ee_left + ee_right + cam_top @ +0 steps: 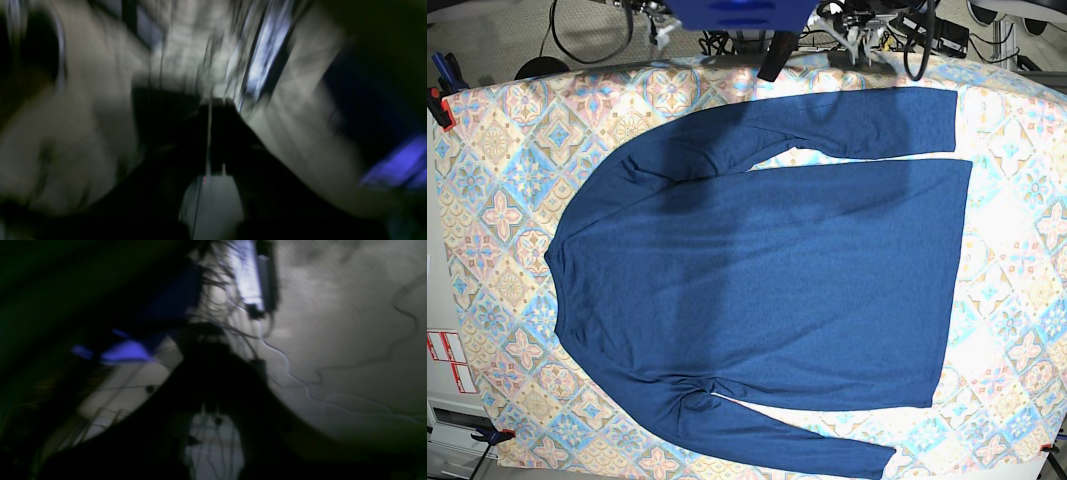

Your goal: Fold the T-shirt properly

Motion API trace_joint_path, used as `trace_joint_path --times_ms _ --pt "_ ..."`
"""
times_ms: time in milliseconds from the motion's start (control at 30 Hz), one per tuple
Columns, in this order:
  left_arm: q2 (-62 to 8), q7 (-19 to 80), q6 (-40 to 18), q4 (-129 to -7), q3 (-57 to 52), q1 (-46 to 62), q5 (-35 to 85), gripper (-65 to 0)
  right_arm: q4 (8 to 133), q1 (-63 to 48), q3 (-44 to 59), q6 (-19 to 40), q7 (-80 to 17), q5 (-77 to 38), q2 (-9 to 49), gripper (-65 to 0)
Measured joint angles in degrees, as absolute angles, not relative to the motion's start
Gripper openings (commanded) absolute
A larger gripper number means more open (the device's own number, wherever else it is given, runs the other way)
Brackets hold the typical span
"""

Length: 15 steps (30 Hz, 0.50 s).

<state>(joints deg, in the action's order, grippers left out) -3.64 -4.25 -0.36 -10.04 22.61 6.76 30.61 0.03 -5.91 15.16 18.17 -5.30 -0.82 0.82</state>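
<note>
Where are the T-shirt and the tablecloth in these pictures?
T-shirt (757, 290): base view, middle of the body panel.
tablecloth (497, 210): base view, bare patterned stretch beside the collar.

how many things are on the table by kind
shirt: 1
tablecloth: 1
clamps on the table edge, and: 3
total: 5
</note>
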Motion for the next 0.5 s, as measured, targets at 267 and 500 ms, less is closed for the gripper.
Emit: trace_joint_path --times_ms 267,500 --pt "-3.38 -14.35 -0.6 -10.68 22.5 11.03 30.5 -65.0 5.74 -5.06 19.18 18.87 2.92 -0.89 0.23 -64.8" --pt "-3.53 -14.44 -0.27 -10.55 22.52 12.69 30.48 -65.0 7.2 -7.51 44.66 18.33 9.85 -0.69 0.34 -64.8"
